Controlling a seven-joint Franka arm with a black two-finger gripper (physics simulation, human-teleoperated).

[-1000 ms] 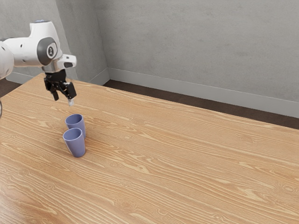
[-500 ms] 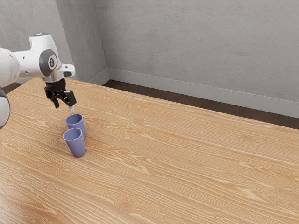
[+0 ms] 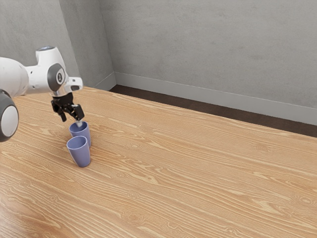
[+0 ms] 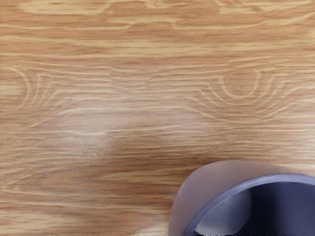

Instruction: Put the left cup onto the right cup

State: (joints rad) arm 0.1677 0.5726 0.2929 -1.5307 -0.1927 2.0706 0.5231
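Gripper point(image 3: 72, 118) spread open, empty, just over far cup point(image 3: 82, 133); near cup point(image 3: 79, 151) just beside it on wooden table point(image 3: 198, 163).

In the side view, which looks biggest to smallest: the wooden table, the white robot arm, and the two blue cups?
1. the wooden table
2. the white arm
3. the nearer cup and the farther cup: alike. The nearer one looks slightly bigger, perhaps only because it is closer to the camera.

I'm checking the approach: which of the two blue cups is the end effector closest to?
The rear cup, farther from the camera: the end effector hangs just over its rim. The front cup sits lower in the exterior view.
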